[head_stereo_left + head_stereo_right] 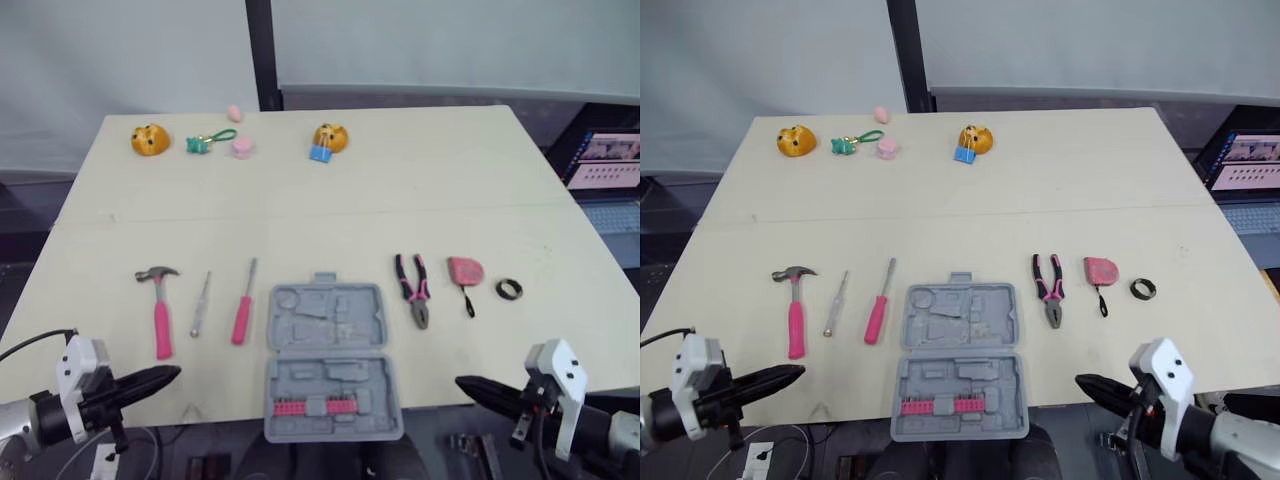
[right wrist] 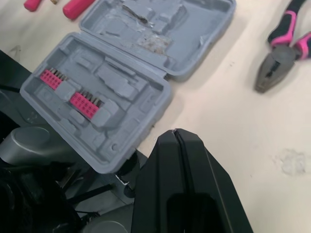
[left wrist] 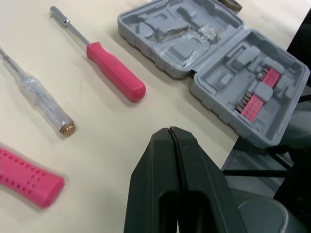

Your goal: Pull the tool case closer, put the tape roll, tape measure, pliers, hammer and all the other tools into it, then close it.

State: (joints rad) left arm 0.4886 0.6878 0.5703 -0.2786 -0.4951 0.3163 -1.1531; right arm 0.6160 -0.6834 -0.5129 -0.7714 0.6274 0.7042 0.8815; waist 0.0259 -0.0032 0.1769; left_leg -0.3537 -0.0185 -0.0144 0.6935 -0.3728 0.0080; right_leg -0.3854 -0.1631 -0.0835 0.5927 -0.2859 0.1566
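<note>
While head cam has prob. tape roll [image 1: 509,289], wrists: L tool [image 3: 170,129], R tool [image 2: 175,130] together.

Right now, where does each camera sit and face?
Eye views: on the head, facing forward and down over the table; left gripper and right gripper show at its near edge.
Left wrist view: on the left wrist, along its shut jaws toward the pink screwdriver and open tool case.
Right wrist view: on the right wrist, along its shut jaws toward the tool case and pliers.
Shared: every view has the tool case.
</note>
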